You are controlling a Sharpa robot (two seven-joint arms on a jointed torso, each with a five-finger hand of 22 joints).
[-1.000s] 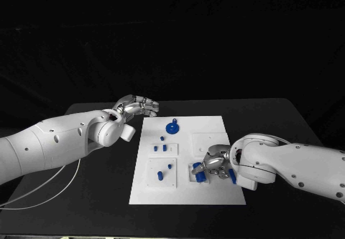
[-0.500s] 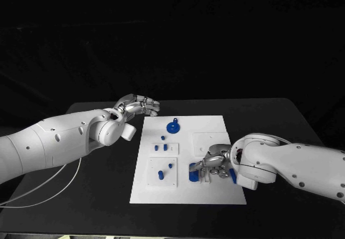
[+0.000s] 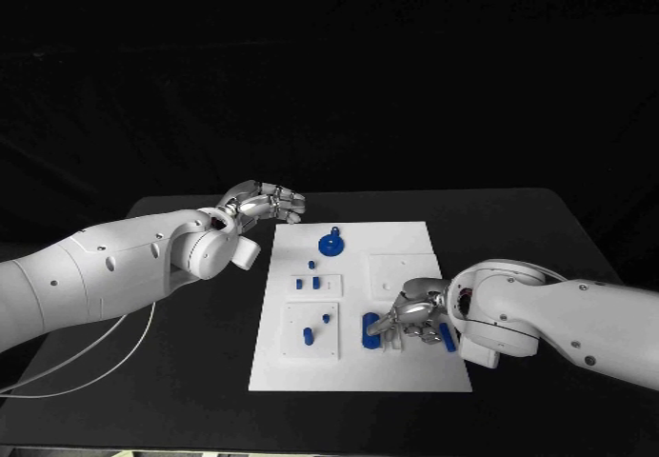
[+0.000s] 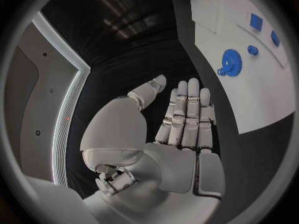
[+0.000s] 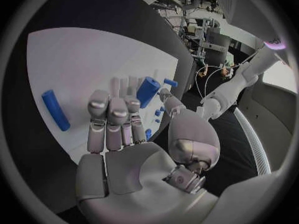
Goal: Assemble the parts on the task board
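Head view: the white task board [image 3: 360, 367] lies flat in the middle of the black table [image 3: 549, 228], with small blue parts [image 3: 313, 282] on it. The right hand [image 3: 409, 316] hovers low over the board's near right area, fingers curled and close together, beside a blue cylinder [image 3: 370, 329], gripping nothing. The left hand [image 3: 264, 203] hangs off the board's far left corner, fingers straight, empty. A blue gear [image 3: 329, 245] sits near the far edge.

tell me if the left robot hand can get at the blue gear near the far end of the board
Probably yes. The left robot hand hovers open off the task board's far left corner, and the blue gear stands close by with nothing between them; the right robot hand works at the near end.
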